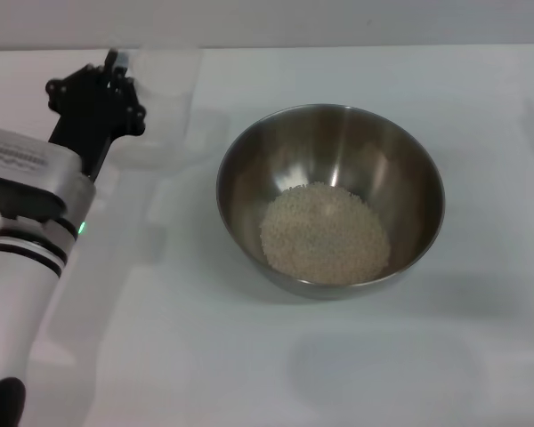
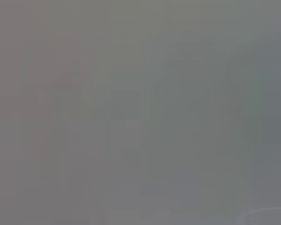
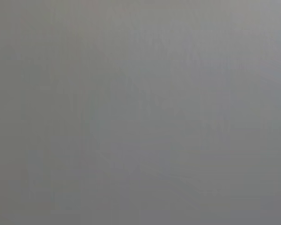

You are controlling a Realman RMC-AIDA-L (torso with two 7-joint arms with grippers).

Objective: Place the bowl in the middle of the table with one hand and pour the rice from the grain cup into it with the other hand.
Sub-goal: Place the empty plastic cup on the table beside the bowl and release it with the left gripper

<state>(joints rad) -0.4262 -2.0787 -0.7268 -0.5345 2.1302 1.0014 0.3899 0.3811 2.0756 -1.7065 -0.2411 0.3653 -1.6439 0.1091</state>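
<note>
The steel bowl stands on the white table near the middle. The rice lies as a pale heap in its bottom. The clear grain cup is at the far left of the table, left of the bowl, and looks empty. My left gripper is right against the cup's left side; it holds the cup. The right gripper is out of view. Both wrist views show only blurred grey.
The table's far edge runs along the top of the head view. My left forearm reaches in over the table's left side. A faint pale curve shows in the left wrist view.
</note>
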